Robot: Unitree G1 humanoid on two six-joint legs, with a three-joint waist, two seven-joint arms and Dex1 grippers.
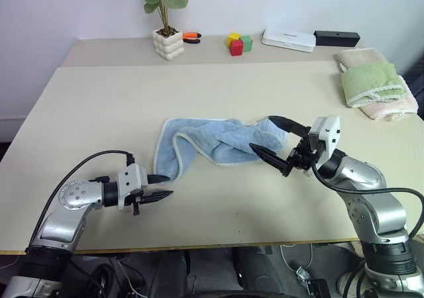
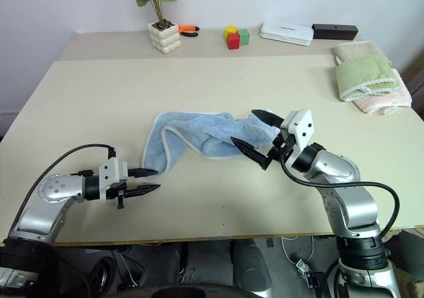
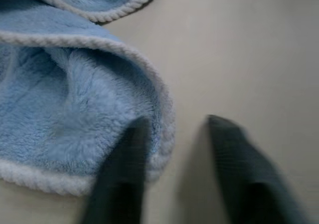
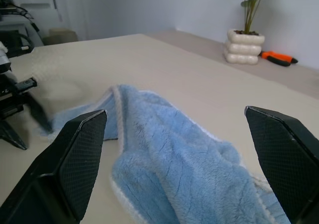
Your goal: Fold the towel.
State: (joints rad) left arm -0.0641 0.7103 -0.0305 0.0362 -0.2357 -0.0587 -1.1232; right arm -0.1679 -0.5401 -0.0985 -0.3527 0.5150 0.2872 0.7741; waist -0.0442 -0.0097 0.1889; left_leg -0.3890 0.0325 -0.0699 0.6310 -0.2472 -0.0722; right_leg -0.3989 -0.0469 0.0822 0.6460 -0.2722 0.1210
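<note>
Left eye view: blue towel (image 1: 212,142) bunched mid-bench (image 1: 99,106), well in front of potted plant (image 1: 165,20). Left hand (image 1: 161,187) at towel's near corner, fingers narrow, 1 touching edging. Right hand (image 1: 275,140) wide, empty, above towel's other end.

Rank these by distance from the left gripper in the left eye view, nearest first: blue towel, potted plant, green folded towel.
From the left gripper:
1. Blue towel, its near corner right at the fingers.
2. Potted plant, at the table's far edge.
3. Green folded towel, at the far right.
</note>
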